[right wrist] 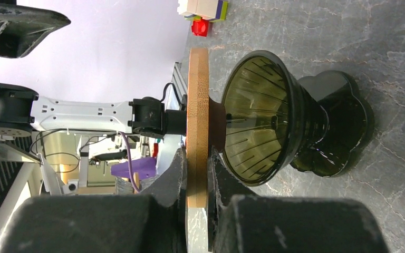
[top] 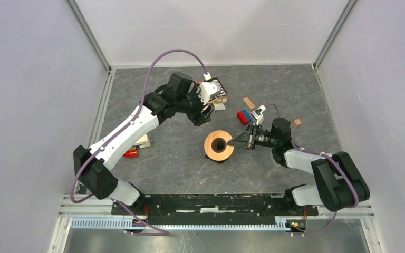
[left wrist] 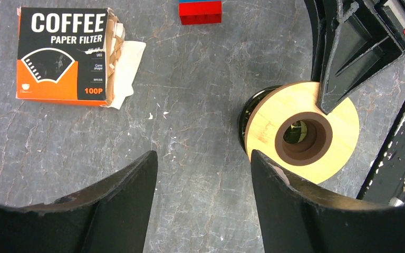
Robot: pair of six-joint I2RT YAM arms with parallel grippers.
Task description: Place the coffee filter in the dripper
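A grey, marble-patterned worktop (top: 179,163) sits inside pale walls, with both arms reaching out over it from the near edge. The dripper (top: 219,146) stands near the middle, upright on its dark base, with its mouth facing up. The right gripper (right wrist: 198,163) has its jaws clamped on the rim of the dripper's wooden collar (right wrist: 196,105), one finger above the disc and one below. From the right wrist, the dark ribbed cone under the collar looks empty, and the left wrist view down the centre hole shows no paper either.

The coffee filter (left wrist: 129,66) is not yet in hand. It shows as white paper poking out of the open side of the orange-and-black packet (left wrist: 63,55), which lies flat on the worktop, well apart from the dripper on its far side. Whether one sheet or several protrude is hard to tell from here.

The left gripper (left wrist: 203,158) hovers with its jaws apart and nothing between them. It is plainly the nearer arm to the packet. In its own view the paper lies ahead and off to the left, while the dripper sits ahead to the right. The exposed edge of the paper runs along the packet's open side, roughly in line with the direction the jaws point, so a pinch across that edge probably calls for a shift leftward and forward first. A red block (left wrist: 200,10) lies beyond, between packet and dripper.
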